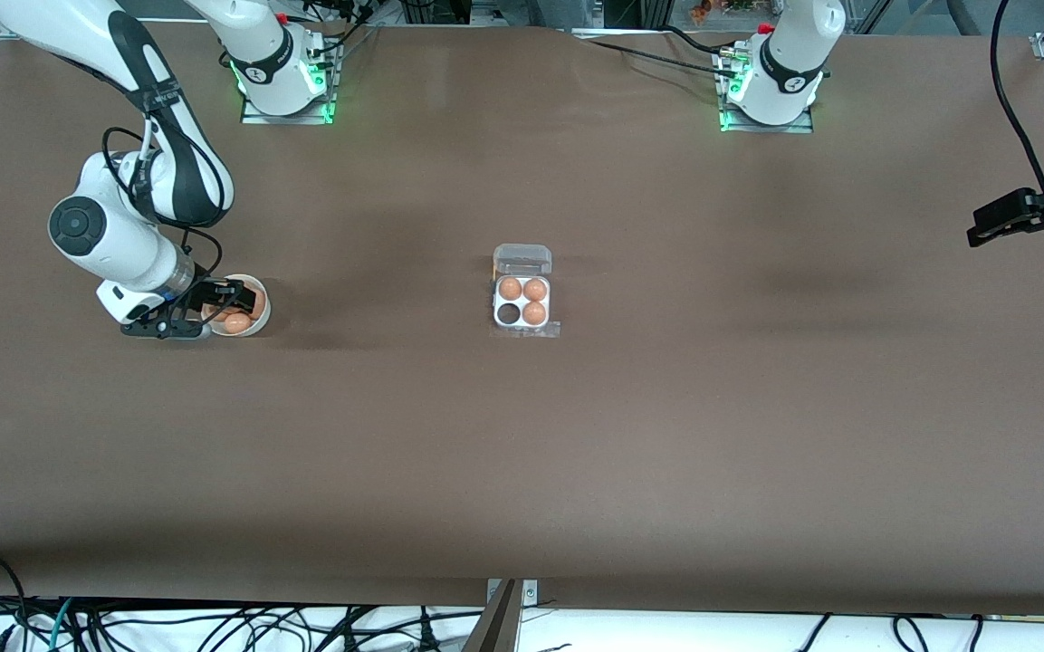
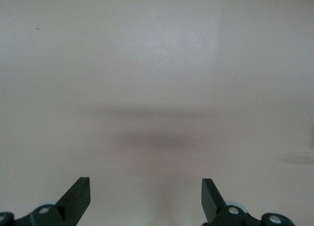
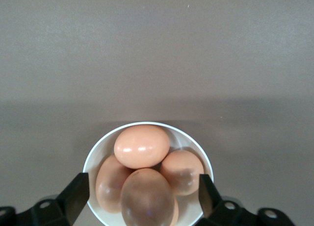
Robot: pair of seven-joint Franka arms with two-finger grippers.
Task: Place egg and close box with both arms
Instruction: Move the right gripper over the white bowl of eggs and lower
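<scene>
your right gripper point(image 3: 140, 191) spread wide over the bowl point(image 3: 103, 147) of brown eggs point(image 3: 142, 146), arm bent low; left gripper point(image 2: 145, 196) released too, waiting over bare table point(image 1: 757, 407); box point(image 1: 522, 302) mid-table, lid up, three eggs in; no readable writing

Table point(image 1: 522, 471) plain brown; bowl point(image 3: 93, 160) white w/ tan-brown eggs point(image 3: 142, 146); box point(image 1: 522, 323) white tray, clear lid, 3 brown eggs; arms white w/ black bands, grippers black
</scene>
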